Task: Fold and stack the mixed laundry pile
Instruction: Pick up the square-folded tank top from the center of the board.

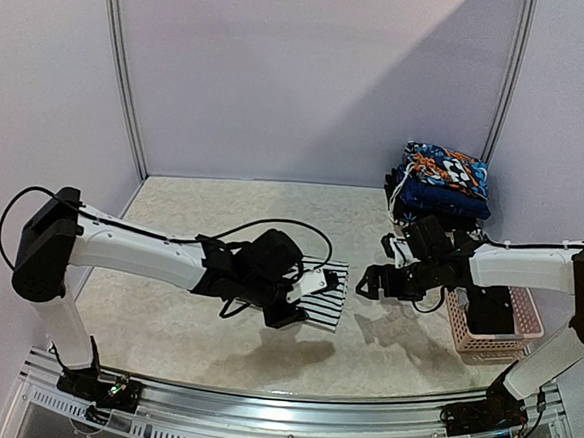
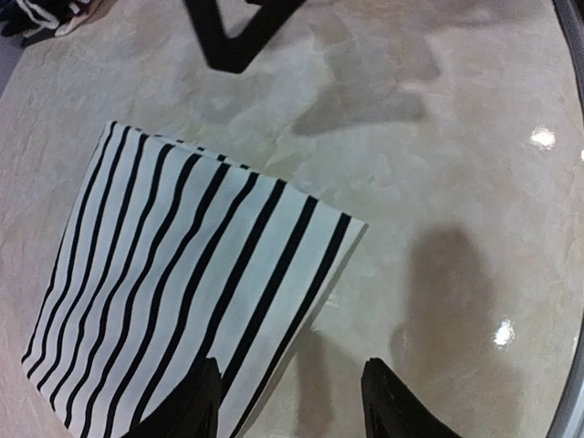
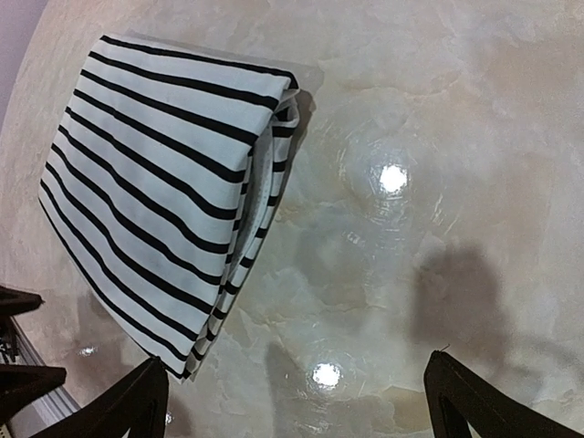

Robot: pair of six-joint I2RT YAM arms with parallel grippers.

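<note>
The black-and-white striped garment lies folded flat on the table in the middle. It also shows in the left wrist view and the right wrist view. My left gripper is open and empty just above the garment's edge, one finger over the stripes and the other over bare table. My right gripper is open wide and empty, to the right of the garment and apart from it. A dark garment lies in the pink basket. I see no grey garment.
A pink lattice basket stands at the right, under my right arm. Behind it a stack of folded clothes, with a blue patterned piece on top, sits by the back wall. The table's metal front rail runs along the near edge.
</note>
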